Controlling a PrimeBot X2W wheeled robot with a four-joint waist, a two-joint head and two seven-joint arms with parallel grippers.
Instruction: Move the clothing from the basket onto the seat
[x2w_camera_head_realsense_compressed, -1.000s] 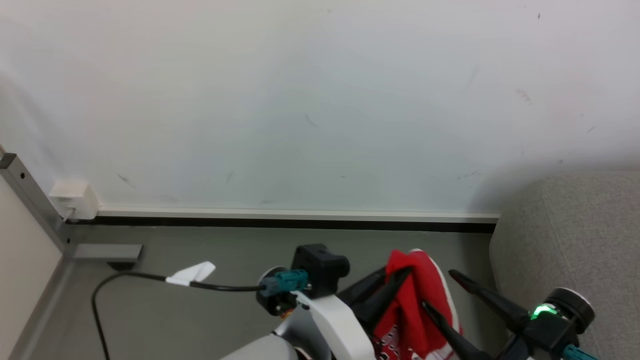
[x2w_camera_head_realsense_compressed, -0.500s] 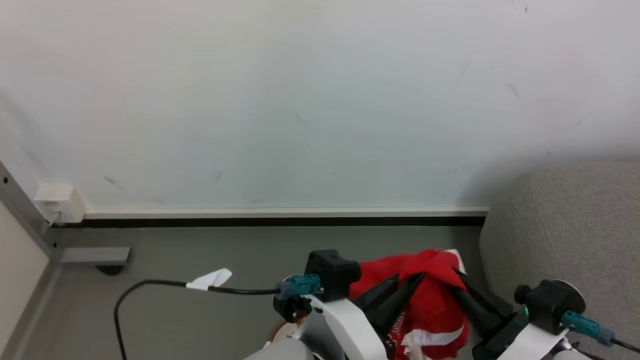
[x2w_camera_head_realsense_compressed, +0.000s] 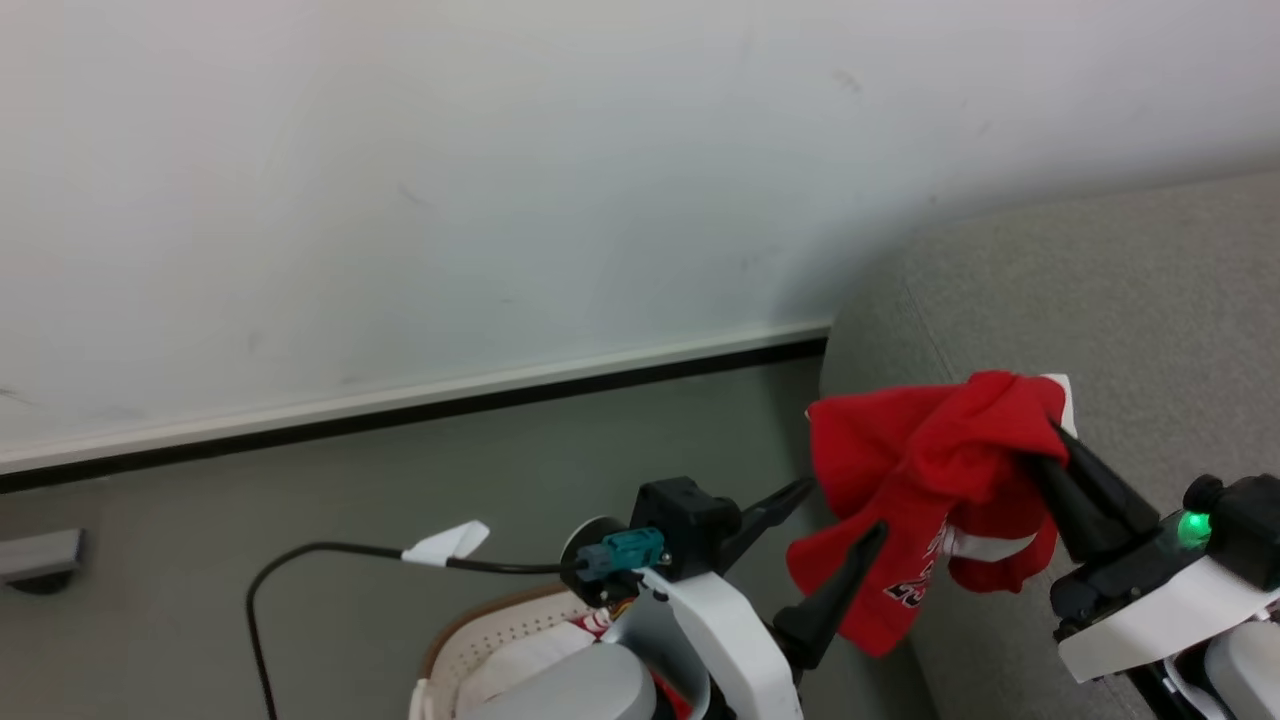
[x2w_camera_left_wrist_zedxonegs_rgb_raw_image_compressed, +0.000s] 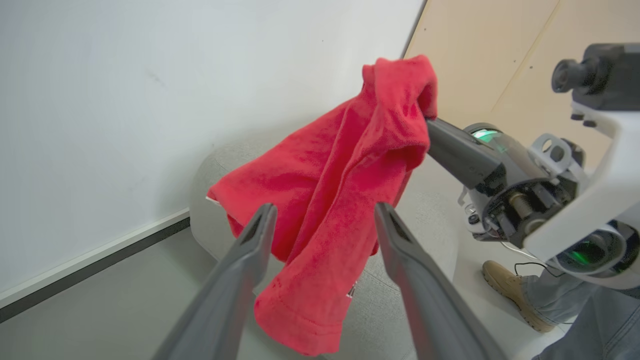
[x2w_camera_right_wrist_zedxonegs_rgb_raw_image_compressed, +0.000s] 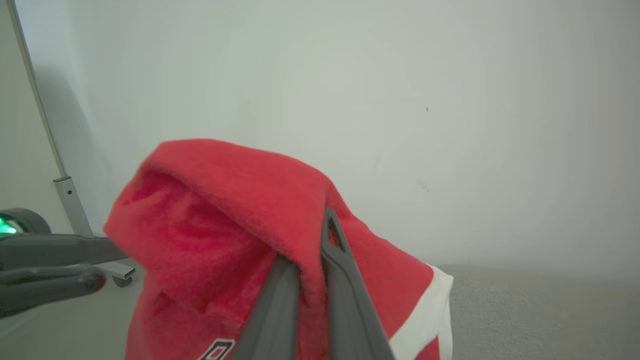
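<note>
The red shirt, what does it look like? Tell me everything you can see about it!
The red shirt is soft, fuzzy-looking cloth with white trim and dark, white-edged lettering low down. It hangs bunched and limp in the air, pinched at its top fold by the shut right gripper. The open left gripper points at it without gripping. The grey seat is behind it.

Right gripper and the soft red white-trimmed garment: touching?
Touching. The right wrist view shows the right gripper shut on a fold of the soft red white-trimmed garment, cloth pinched between its dark fingers.
</note>
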